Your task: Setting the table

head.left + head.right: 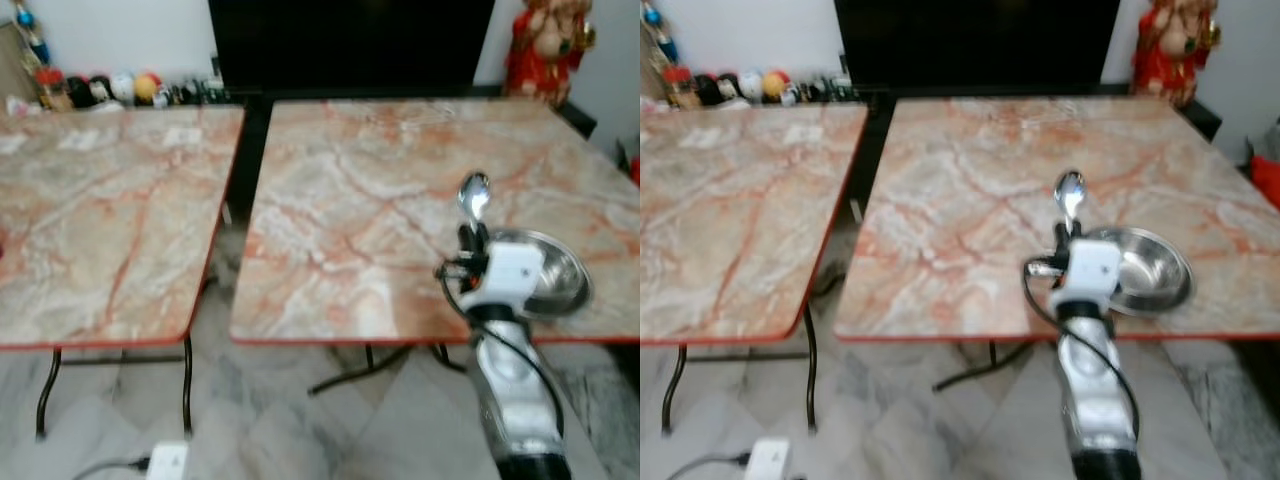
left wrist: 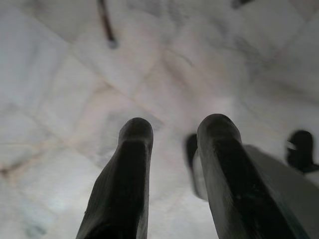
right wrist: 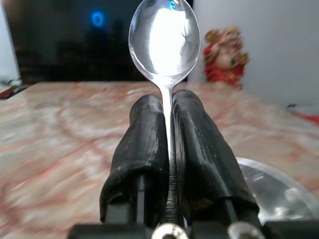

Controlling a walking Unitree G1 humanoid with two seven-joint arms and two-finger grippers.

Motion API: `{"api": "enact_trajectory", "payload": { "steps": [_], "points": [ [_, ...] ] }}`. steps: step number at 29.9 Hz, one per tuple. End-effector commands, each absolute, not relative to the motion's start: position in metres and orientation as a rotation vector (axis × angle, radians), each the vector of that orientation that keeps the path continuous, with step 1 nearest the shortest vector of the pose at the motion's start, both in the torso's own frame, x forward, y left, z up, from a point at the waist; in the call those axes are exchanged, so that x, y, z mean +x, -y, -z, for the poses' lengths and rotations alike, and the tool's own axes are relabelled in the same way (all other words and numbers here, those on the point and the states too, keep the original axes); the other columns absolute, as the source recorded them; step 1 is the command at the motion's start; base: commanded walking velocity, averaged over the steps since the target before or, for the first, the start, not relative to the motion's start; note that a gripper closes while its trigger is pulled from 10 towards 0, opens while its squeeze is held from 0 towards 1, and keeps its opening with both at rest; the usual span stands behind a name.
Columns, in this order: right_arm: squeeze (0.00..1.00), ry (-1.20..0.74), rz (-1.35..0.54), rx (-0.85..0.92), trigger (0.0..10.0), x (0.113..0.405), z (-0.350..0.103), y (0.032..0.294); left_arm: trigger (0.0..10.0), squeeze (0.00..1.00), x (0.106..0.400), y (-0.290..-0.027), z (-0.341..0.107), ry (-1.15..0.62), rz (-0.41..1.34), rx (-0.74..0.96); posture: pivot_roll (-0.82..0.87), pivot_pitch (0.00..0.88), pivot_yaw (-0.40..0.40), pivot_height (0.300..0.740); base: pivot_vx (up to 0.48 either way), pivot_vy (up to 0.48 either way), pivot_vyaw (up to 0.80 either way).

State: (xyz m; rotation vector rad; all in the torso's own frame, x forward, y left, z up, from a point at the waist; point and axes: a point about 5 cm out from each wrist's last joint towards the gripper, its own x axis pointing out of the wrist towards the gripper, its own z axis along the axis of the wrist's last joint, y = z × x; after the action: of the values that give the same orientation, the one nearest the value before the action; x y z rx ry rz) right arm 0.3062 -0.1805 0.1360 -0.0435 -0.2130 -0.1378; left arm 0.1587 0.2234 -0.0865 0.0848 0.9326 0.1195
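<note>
The shiny silver metal spoon (image 3: 166, 45) stood upright with its handle pinched between the two black fingers (image 3: 144, 149) of the right gripper (image 1: 472, 237), which were pressed tight against it on either side, the bowl rising clear above the fingertips. There was one spoon and one shallow round steel bowl (image 1: 557, 280); the bowl sat on the right-hand marble-patterned folding table with a red edge (image 1: 350, 200), near that table's front edge, and the gripper hung just beside the bowl at its 9 o'clock, over the tabletop. Two such tables stood side by side, the left-hand marble-patterned table (image 1: 100, 220) lying at 9 o'clock from the other with a narrow gap between them. The right silver arm (image 1: 515, 390) reached forward and up from the lower edge of the head view, wrist raised, fingers pointing toward 12 o'clock. The left gripper (image 2: 174, 149) hung low over the pale marble floor (image 2: 60, 99), its two black fingers slightly apart with nothing between them. A red and gold figurine (image 1: 545, 45) stood beyond the table's far right corner, at about 1 o'clock from the spoon; a row of small coloured objects (image 1: 100, 88), too blurred to name, possibly toys, lined the wall at 10 o'clock.
</note>
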Motion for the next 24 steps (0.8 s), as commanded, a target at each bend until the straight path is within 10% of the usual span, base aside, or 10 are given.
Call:
{"api": "enact_trajectory", "payload": {
  "steps": [1, 24],
  "points": [
    [0.0, 0.228, 0.121, -0.026, 10.0, 0.309, -0.14, 0.172, 10.0, 0.0, 0.153, -0.234, 0.087, -0.955, -0.133, 0.111, -0.08, 0.0, 0.015, 0.74, 0.0, -0.424, 0.0],
    [0.0, 0.214, 0.204, -0.012, 10.0, 0.311, -0.139, 0.188, 10.0, 0.0, 0.157, -0.235, 0.085, -0.949, -0.143, 0.1, -0.09, 0.0, 0.023, 0.74, 0.022, -0.189, 0.0]
  ]
}}
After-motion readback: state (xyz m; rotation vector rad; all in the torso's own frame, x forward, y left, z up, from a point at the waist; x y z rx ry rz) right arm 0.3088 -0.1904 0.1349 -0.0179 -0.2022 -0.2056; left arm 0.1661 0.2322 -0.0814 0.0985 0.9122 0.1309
